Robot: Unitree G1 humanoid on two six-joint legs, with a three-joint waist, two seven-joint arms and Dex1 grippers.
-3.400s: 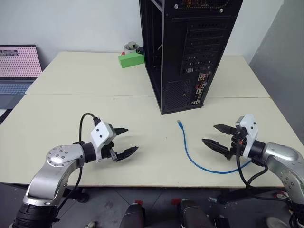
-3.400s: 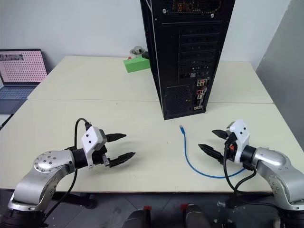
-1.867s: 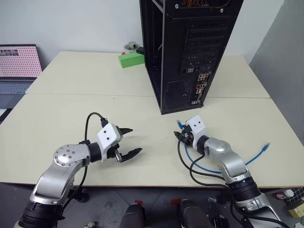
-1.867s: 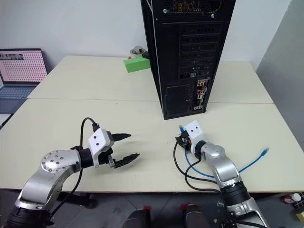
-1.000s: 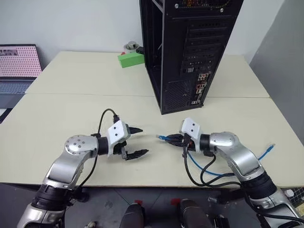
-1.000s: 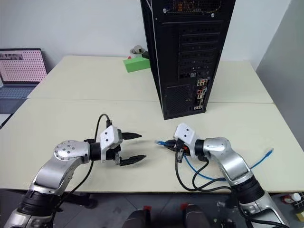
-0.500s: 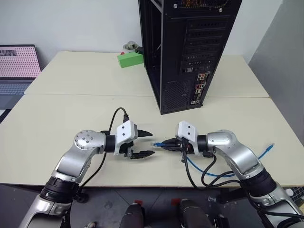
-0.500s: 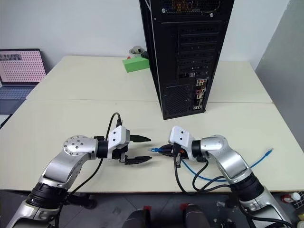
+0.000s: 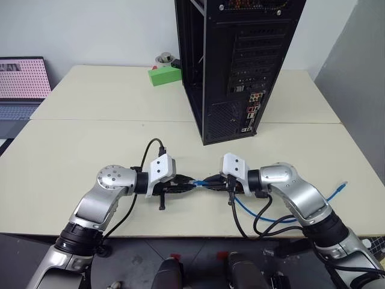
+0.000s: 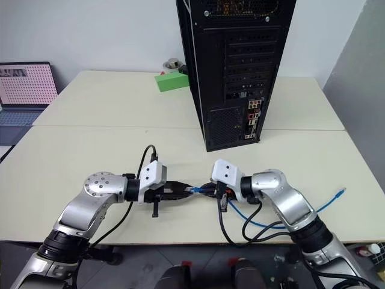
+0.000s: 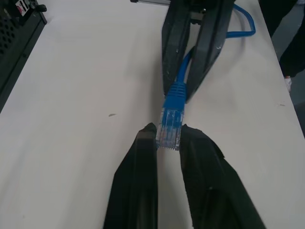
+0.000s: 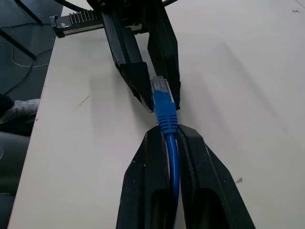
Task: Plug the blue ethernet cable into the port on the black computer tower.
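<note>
Above the counter (image 9: 72, 144): blue ethernet cable (image 11: 170, 125), plug clamped in left gripper (image 11: 168, 139) jaws, cord clamped in right gripper (image 12: 170, 136) jaws.

Both arms are brushed silver metal with rounded joint housings, the shoulder discs ringed with small dark screws. Each wrist carries a white angular camera block ahead of a black collar. The left gripper (image 9: 187, 184) and right gripper (image 9: 209, 182) have tapered matte-black fingers (image 11: 140, 181); thick black cables loop from the wrists
</note>
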